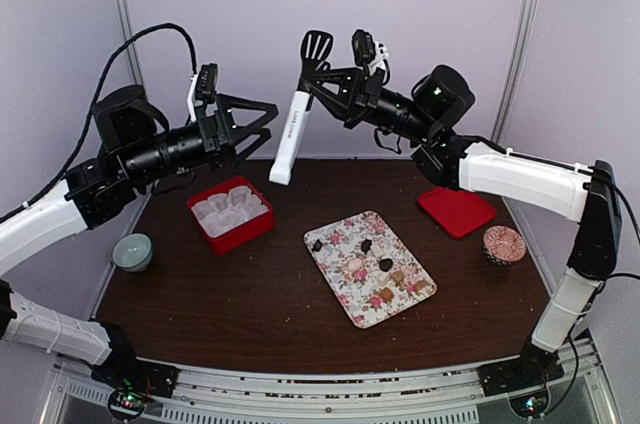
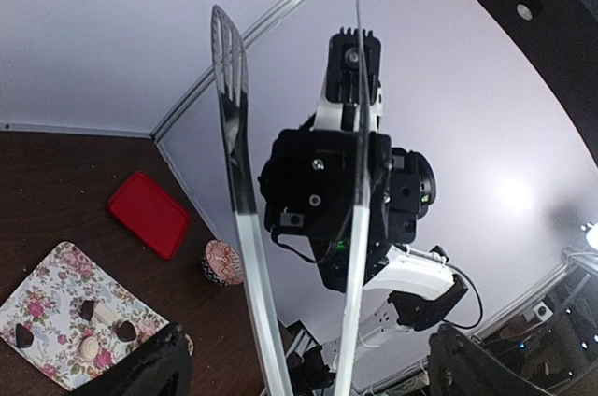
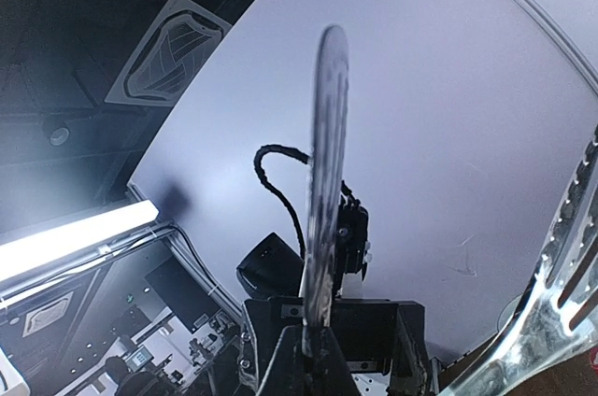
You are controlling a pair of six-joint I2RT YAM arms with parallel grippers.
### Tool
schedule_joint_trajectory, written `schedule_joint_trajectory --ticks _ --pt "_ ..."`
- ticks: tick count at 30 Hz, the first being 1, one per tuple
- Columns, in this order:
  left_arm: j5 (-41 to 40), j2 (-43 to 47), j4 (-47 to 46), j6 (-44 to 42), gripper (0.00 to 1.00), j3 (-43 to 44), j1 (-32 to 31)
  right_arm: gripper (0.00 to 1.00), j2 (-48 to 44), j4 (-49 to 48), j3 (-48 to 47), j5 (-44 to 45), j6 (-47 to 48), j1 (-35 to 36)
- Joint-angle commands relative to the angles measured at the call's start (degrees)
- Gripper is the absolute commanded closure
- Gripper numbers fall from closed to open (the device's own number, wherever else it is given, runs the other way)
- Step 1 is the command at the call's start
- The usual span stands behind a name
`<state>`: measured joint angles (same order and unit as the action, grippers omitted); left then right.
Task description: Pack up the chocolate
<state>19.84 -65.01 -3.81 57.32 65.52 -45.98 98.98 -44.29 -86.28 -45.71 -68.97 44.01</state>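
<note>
The chocolate (image 1: 366,245) is several small dark and tan lumps on the rose-printed tray (image 1: 335,229); it also shows in the left wrist view (image 2: 123,330). My right gripper (image 1: 315,84) is raised high at the back and shut on the tongs (image 1: 292,129), which have white arms and black slotted heads. In the right wrist view my gripper (image 3: 327,354) clamps one tong arm (image 3: 322,181) edge-on. My left gripper (image 1: 268,124) is open and empty, raised and facing the tongs (image 2: 238,209). In its own view the left gripper (image 2: 308,345) has both tong arms standing between its spread fingers.
A red box (image 1: 262,224) with white paper cups (image 1: 230,209) sits at the back left. A red lid (image 1: 455,210) lies at the back right, a patterned bowl (image 1: 503,245) beside it. A small grey dish (image 1: 132,251) sits at the left edge.
</note>
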Motion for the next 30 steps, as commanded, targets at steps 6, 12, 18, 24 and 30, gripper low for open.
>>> schedule_joint_trajectory --ticks 6,12,18,24,30 --pt "-0.5 -2.6 -13.0 4.8 0.14 -1.9 -1.7 1.00 -2.2 -8.5 3.9 5.7 -0.9 0.5" --pt "0.9 -5.8 -15.0 6.4 0.21 -0.5 -3.2 1.00 -1.6 -11.5 3.2 6.8 -2.1 0.7" --pt "0.9 -7.0 -20.3 8.6 0.30 -1.7 -3.8 1.00 -2.1 -13.2 5.5 8.4 -2.0 0.8" --pt "1.8 -9.0 -22.3 9.4 0.40 -0.4 -4.5 1.00 -2.2 -14.6 7.6 9.1 -1.8 1.1" --pt "1.8 -9.8 -24.5 11.1 0.47 -0.6 -4.5 1.00 -1.9 -14.8 8.1 9.3 -1.2 1.2"
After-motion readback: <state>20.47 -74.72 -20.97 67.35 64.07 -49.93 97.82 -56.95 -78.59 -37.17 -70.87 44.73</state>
